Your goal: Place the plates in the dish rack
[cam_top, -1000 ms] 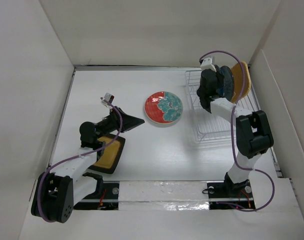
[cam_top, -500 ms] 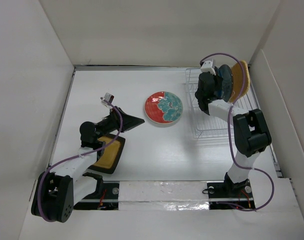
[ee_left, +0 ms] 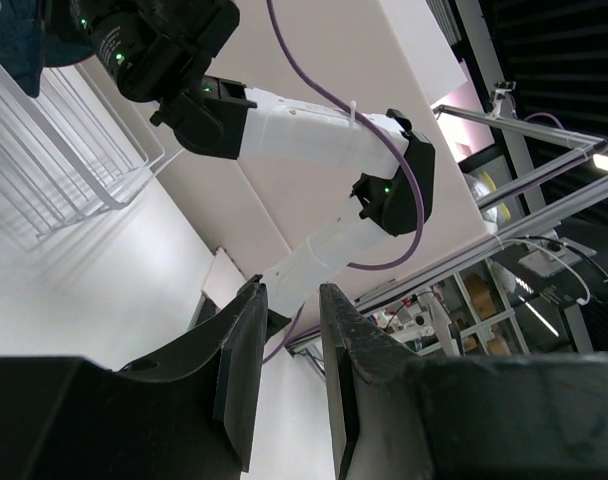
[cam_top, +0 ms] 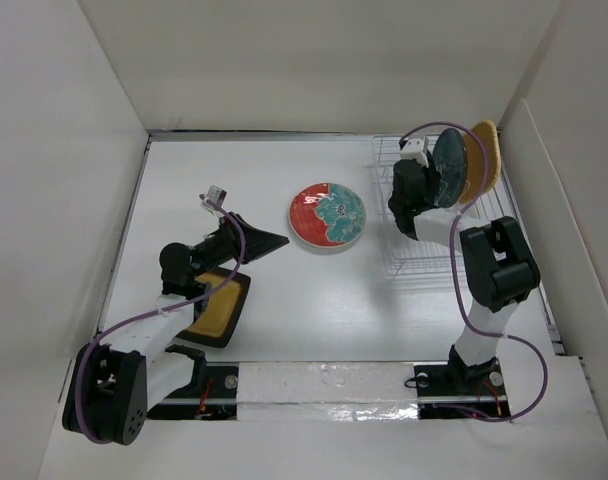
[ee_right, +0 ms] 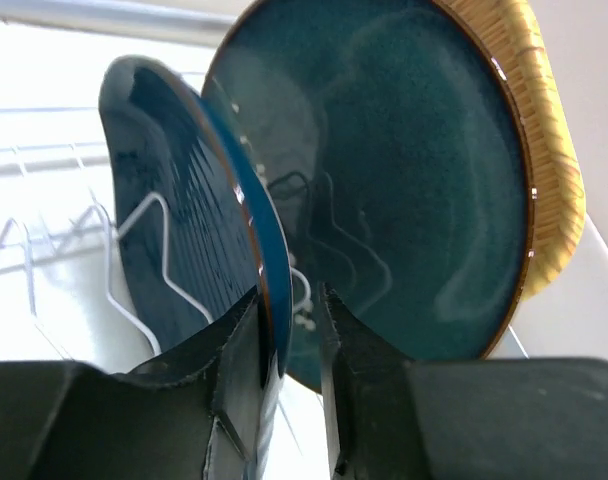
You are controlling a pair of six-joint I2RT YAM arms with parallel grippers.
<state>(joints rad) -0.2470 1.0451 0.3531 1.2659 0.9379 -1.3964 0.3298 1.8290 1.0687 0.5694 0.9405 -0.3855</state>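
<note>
Three plates (cam_top: 449, 165) stand edgewise between dish rack (cam_top: 416, 258) prongs, two o'clock; right tool (ee_right: 292, 300) slack astride one; left tool (ee_left: 289, 292) narrow, empty.

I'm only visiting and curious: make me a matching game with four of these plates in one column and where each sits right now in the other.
Plates:
1. red-and-teal patterned plate
2. mustard-yellow plate
3. orange plate
4. dark blue leaf-shaped plate

Places:
A. upright in the dish rack, behind the dark teal plate
B. rim between the fingers of the right gripper
C. flat on the open table
D. on the table, under the left arm

Pairs: 1-C, 2-D, 3-A, 4-B
</note>
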